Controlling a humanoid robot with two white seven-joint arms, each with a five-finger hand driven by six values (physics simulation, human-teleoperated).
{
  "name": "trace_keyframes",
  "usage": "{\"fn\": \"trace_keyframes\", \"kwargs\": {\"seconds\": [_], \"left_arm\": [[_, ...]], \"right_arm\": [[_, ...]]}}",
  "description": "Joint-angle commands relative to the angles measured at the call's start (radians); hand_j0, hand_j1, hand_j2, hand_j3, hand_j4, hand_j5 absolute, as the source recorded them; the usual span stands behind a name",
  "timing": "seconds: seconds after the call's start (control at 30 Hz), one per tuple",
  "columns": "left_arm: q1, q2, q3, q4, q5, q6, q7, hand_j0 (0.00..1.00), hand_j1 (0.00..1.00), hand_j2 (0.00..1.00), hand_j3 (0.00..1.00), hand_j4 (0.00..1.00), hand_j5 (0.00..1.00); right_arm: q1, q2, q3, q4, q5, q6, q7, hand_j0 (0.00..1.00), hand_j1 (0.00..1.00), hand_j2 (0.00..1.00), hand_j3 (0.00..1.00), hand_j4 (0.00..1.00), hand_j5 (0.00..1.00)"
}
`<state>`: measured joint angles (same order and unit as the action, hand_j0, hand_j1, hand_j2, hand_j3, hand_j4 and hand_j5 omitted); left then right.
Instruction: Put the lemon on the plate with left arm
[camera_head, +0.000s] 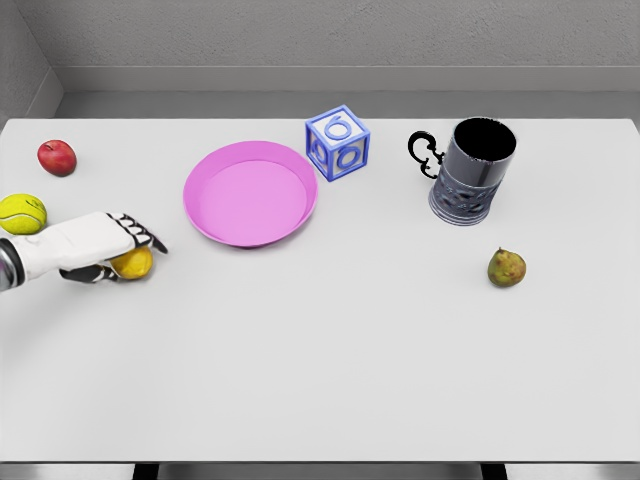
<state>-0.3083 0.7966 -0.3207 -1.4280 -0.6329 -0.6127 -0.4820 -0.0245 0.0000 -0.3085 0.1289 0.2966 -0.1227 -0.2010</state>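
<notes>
We are closing our left hand (100, 245) over the lemon (133, 264) (fingers draped on top, thumb beneath) near the table's left edge, because the pink plate (250, 193) waits just beside.

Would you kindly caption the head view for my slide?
Left hand over the lemon, beside the pink plate.
</notes>
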Motion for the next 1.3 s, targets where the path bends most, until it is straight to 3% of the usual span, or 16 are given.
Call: {"fn": "trace_keyframes", "kwargs": {"seconds": [0.0, 0.23, 0.5, 0.8, 0.97, 1.27], "left_arm": [[0.000, 0.004, -0.001, 0.000, 0.006, 0.002, -0.001, 0.64, 0.64, 0.64, 0.64, 0.64, 0.64], [0.000, 0.000, -0.011, -0.006, 0.006, 0.002, -0.026, 0.52, 0.52, 0.52, 0.52, 0.52, 0.52], [-0.002, 0.004, 0.003, -0.006, 0.042, 0.002, -0.024, 0.49, 0.49, 0.49, 0.49, 0.49, 0.49], [-0.078, -0.010, 0.005, 0.032, 0.090, 0.002, -0.024, 0.49, 0.49, 0.49, 0.49, 0.49, 0.49], [-0.143, -0.066, 0.003, 0.046, 0.088, 0.002, -0.026, 0.49, 0.49, 0.49, 0.49, 0.49, 0.49], [-0.189, -0.154, -0.004, 0.044, 0.098, 0.002, -0.026, 0.49, 0.49, 0.49, 0.49, 0.49, 0.49]], "right_arm": [[0.000, 0.000, 0.000, 0.000, -0.001, 0.000, 0.000, 1.00, 1.00, 1.00, 1.00, 1.00, 1.00], [0.000, 0.000, 0.000, 0.000, -0.001, 0.000, 0.000, 1.00, 1.00, 1.00, 1.00, 1.00, 1.00], [0.000, 0.000, 0.000, 0.000, -0.001, 0.000, 0.000, 1.00, 1.00, 1.00, 1.00, 1.00, 1.00], [0.000, 0.000, 0.000, 0.000, -0.001, 0.000, 0.000, 1.00, 1.00, 1.00, 1.00, 1.00, 1.00], [0.000, 0.000, 0.000, 0.000, -0.001, 0.000, 0.000, 1.00, 1.00, 1.00, 1.00, 1.00, 1.00], [0.000, 0.000, 0.000, 0.000, -0.001, 0.000, 0.000, 1.00, 1.00, 1.00, 1.00, 1.00, 1.00]]}}
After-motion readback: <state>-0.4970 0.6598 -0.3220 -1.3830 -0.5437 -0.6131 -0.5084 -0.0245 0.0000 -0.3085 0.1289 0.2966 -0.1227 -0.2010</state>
